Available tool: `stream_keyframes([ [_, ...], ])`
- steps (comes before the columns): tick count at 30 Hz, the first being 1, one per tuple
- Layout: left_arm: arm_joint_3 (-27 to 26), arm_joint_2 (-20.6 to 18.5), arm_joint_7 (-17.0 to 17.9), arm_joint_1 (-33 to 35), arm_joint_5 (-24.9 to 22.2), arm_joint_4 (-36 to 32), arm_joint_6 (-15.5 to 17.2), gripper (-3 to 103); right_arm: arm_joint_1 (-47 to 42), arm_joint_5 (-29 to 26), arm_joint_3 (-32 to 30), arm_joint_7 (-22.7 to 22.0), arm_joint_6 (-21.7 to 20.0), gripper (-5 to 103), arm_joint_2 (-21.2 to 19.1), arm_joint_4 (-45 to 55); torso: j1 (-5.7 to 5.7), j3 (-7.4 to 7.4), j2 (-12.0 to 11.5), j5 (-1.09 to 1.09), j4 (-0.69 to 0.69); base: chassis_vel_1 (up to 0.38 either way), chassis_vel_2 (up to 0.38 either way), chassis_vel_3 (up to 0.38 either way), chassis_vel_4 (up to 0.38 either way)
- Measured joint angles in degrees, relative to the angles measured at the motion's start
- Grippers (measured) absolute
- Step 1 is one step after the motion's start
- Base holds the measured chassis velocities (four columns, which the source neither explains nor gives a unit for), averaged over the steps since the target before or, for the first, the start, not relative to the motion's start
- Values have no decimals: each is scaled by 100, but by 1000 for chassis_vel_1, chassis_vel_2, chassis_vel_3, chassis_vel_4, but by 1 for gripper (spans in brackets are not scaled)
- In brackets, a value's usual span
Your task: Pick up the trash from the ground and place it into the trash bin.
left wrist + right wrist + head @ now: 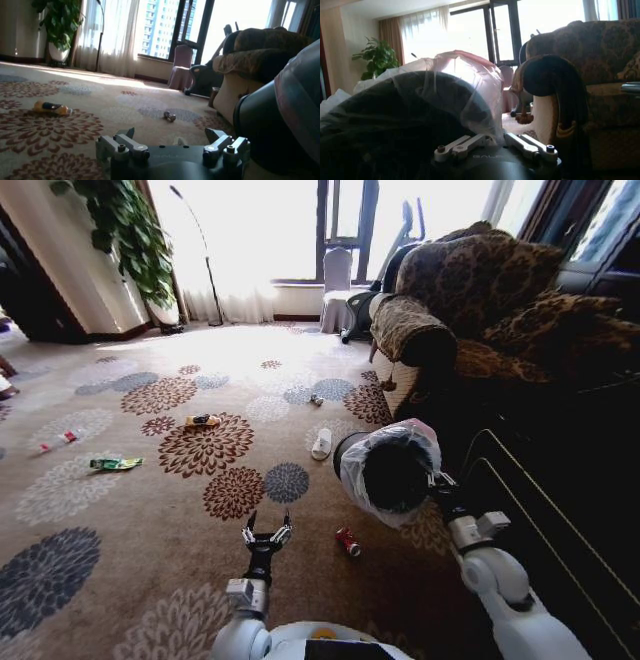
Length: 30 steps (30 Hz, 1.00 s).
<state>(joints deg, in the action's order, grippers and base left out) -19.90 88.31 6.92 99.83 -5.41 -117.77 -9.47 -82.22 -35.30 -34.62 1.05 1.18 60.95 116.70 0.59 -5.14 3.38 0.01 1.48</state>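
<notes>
Right gripper (436, 481) clamped on the trash bin (388, 470), held tipped above the carpet; left gripper (266, 534) spread, empty, near the red can (347, 542); white bottle, yellow-orange bottle and green wrapper lie uncollected; no pickup yet evident.

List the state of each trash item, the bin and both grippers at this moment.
trash bin: held off the carpet by the right gripper, mouth tipped sideways
left gripper: open, empty, low over the carpet
red can: lying on the carpet
white bottle: lying down
yellow-orange bottle: on the carpet
green wrapper: flat on the carpet
</notes>
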Motion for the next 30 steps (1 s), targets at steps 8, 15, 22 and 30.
stream_keyframes([
  [8, 43, -362, -403, -692, -251, 1263, 458, 94, -55, 54, 32, 0, 113, 0, 4, -51, 1, 1, 1, -1, -3, -49, -44, 33, 38],
  [15, 298, -773, -924, -1751, -342, 2748, 828, 94, -94, 126, 34, 2, 248, 0, -190, -101, 2, -1, -1, -13, -3, 10, 1, -2, 3],
  [22, 266, -1177, -1228, -1629, -301, 2482, 899, 94, -66, 71, 24, 0, 238, 0, -360, -110, 1, -1, -1, -6, 0, 0, 0, 0, 0],
  [30, -245, -2736, -2284, -1284, -650, 1949, 938, 94, -15, 66, 16, -1, 235, 0, -184, -210, 0, 0, 0, -2, 0, 0, 0, 0, 0],
])
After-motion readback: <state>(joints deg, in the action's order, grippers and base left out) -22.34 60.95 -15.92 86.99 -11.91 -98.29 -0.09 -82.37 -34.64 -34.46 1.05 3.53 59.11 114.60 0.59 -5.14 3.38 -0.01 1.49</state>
